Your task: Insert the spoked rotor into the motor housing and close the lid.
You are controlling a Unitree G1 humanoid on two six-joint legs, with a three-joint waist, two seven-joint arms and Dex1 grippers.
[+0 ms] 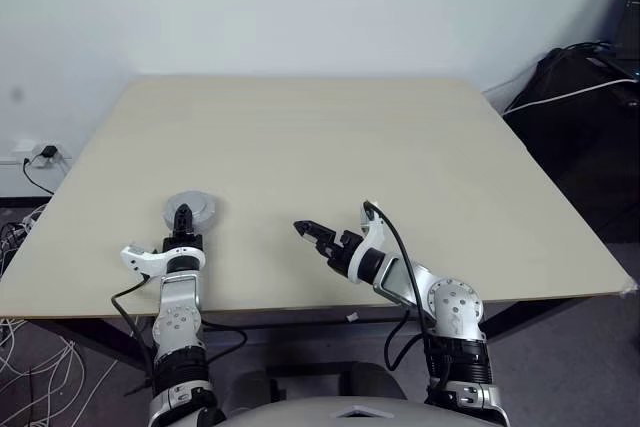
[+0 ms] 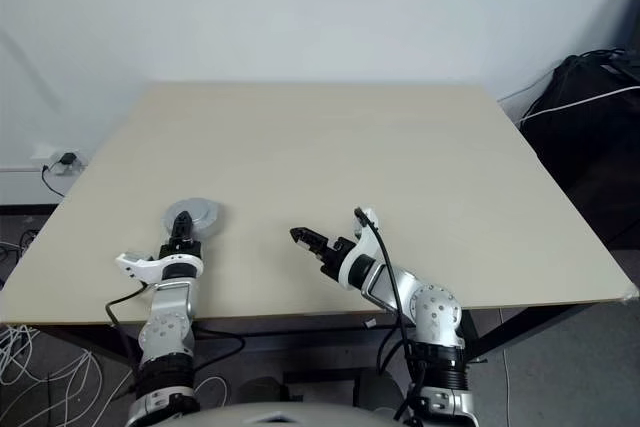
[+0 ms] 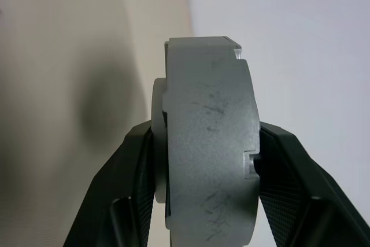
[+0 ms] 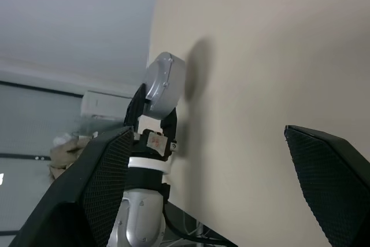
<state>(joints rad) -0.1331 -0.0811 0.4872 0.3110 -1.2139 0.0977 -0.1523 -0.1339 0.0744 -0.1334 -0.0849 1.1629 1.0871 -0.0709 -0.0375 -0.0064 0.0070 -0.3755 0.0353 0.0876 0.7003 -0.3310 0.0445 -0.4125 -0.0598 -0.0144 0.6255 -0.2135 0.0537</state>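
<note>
A thick silver-grey round part, which looks like the closed motor housing, hangs just above the table near its front left, casting a shadow on it. My left gripper is shut on it, one finger on each flat face. In the left wrist view the housing is seen edge-on, with a thinner layer on one side. My right gripper stands open to the right of it with nothing between its fingers. In the right wrist view I see the housing. The spoked rotor is out of view.
The pale table runs wide to the back and right. A black bag with a white cable stands on the floor past the right edge. A wall socket and cables are down at the left.
</note>
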